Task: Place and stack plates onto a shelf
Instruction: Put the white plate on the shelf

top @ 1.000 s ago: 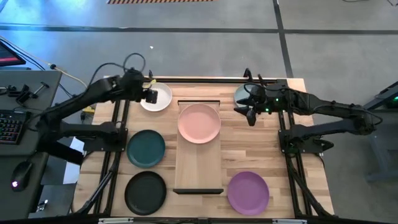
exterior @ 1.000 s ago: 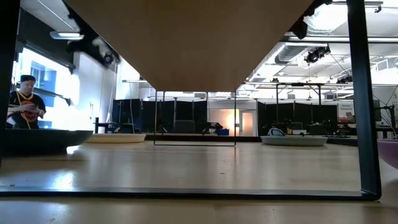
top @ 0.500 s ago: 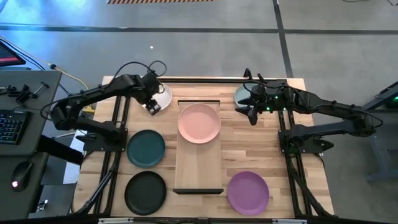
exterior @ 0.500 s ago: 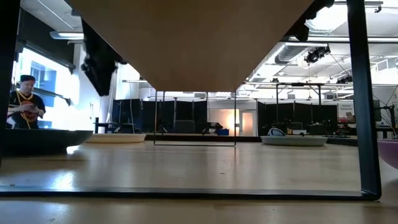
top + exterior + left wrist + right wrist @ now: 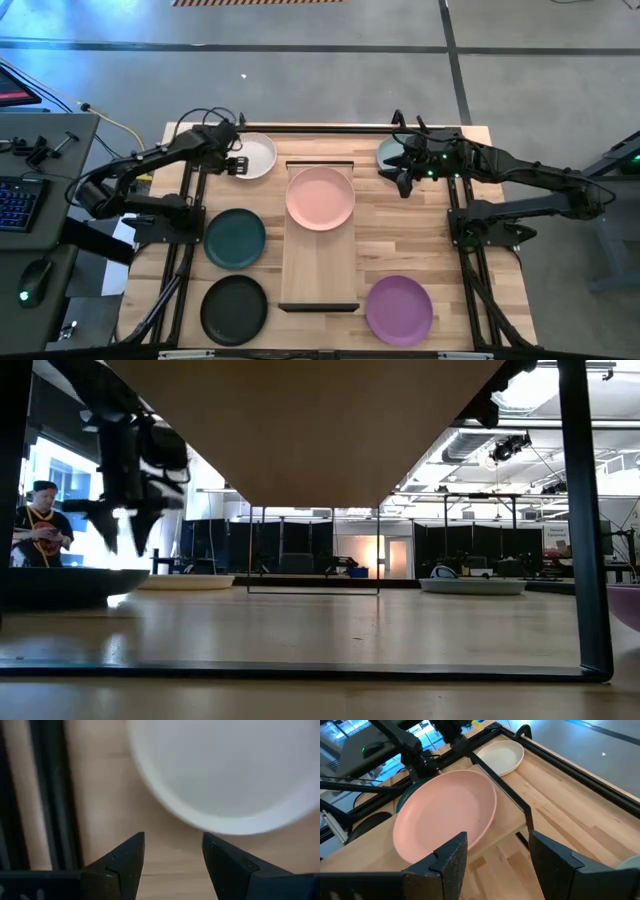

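My left gripper [image 5: 232, 163] is open just off the left rim of the white plate [image 5: 255, 155], which lies at the table's far left. In the left wrist view the open fingers [image 5: 172, 851] stand over bare wood beside the white plate's rim [image 5: 220, 825]. My right gripper [image 5: 403, 181] is open and empty next to the pale blue-green plate [image 5: 388, 152] at the far right. The pink plate [image 5: 320, 197] lies on the far half of the shelf [image 5: 318, 280]. The dark teal [image 5: 236, 238], black [image 5: 234, 308] and purple [image 5: 399, 308] plates lie on the table.
Black frame rails [image 5: 190, 215] run along the table's left and right [image 5: 465, 240] sides beside the plates. The shelf's near half is bare board. A person [image 5: 38, 525] stands in the room beyond the table.
My left gripper has gone from over the white plate toward the table's left edge and down, turning as it went; it now shows in the low view beside the plate. The plates have kept still.
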`<action>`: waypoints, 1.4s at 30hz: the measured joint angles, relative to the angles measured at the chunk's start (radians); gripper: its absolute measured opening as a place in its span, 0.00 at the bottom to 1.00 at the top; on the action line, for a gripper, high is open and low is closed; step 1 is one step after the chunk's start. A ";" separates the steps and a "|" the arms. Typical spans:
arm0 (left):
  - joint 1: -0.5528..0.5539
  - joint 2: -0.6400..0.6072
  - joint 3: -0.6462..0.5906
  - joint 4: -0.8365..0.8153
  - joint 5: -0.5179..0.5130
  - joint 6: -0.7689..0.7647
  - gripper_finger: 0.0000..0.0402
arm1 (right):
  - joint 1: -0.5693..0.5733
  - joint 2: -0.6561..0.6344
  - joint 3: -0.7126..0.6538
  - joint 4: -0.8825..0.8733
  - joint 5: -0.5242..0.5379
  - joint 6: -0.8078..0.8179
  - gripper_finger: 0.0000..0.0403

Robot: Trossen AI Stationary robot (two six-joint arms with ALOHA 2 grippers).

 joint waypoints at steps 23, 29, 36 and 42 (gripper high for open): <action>0.004 0.009 -0.210 0.352 -0.026 -0.476 0.42 | 0.000 0.000 0.000 0.000 0.019 -0.024 0.48; 0.004 0.009 -0.210 0.402 -0.026 -0.482 0.34 | 0.000 0.000 0.000 0.000 0.019 -0.023 0.48; 0.004 0.009 -0.210 0.390 -0.030 -0.427 0.13 | 0.000 0.000 0.000 0.000 0.019 -0.018 0.48; 0.003 0.005 -0.210 0.391 -0.029 -0.371 0.02 | 0.000 0.000 0.000 0.000 0.019 0.011 0.48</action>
